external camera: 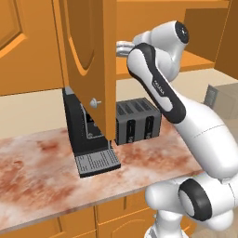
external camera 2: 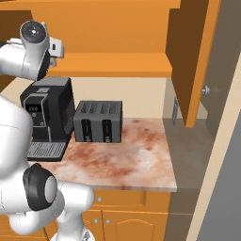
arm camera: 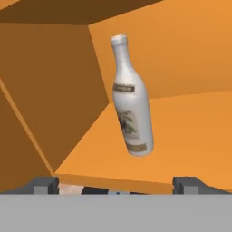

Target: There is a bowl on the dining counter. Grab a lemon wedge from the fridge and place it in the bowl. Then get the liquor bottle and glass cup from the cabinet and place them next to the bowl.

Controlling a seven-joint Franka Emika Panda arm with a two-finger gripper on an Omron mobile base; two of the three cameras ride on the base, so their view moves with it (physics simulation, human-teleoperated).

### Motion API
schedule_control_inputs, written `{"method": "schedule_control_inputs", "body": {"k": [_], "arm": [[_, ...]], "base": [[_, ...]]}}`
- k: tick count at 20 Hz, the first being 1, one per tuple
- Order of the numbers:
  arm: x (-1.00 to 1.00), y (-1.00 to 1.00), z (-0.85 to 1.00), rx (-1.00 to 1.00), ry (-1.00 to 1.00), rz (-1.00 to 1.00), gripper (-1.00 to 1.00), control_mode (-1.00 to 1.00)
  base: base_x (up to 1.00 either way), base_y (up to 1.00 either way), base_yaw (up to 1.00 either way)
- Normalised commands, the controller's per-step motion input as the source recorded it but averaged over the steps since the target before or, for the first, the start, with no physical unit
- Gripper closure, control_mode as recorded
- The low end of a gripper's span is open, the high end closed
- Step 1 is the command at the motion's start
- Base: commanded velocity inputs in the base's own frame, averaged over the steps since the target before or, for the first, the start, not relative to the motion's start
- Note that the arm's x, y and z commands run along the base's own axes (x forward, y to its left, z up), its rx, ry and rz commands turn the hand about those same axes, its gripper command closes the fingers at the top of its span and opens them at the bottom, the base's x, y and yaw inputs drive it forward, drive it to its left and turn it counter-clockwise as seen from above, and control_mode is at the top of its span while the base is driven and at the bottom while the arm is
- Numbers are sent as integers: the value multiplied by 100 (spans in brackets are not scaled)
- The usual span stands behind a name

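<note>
In the left base view an open cabinet door (external camera: 88, 60) hangs at the left, its small knob (external camera: 95, 103) near the lower edge. Below it a black coffee machine (external camera: 86, 135) stands on the marbled counter (external camera: 32, 172), its drip tray toward the front. Just right of it sits a dark grey toaster (external camera: 138, 121). Further right the white arm (external camera: 158, 88) rises from the lower corner and reaches up and left into the cabinet behind the door.

In the right base view the arm's upper joint shows at the top left, above the coffee machine (external camera 2: 47, 113). The toaster (external camera 2: 99, 121) is beside it, then bare counter (external camera 2: 136, 160), then another open door (external camera 2: 195, 61) at the right.

In the hand view the two finger tips (arm camera: 43, 185) stand far apart at the bottom corners; the jaws are spread wide and hold nothing. Between and beyond them a white bottle (arm camera: 131, 102) with a label stands on the orange cabinet shelf (arm camera: 190, 140), leaning in the frame, apart from the tips.
</note>
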Motion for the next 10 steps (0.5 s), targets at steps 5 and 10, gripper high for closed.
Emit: {"method": "schedule_control_inputs", "body": {"k": [5,10], "arm": [[50,22,0,0,5,0,-100,-100],[54,13,0,0,1,0,-100,-100]], "base": [[0,0,0],[0,0,0]]}}
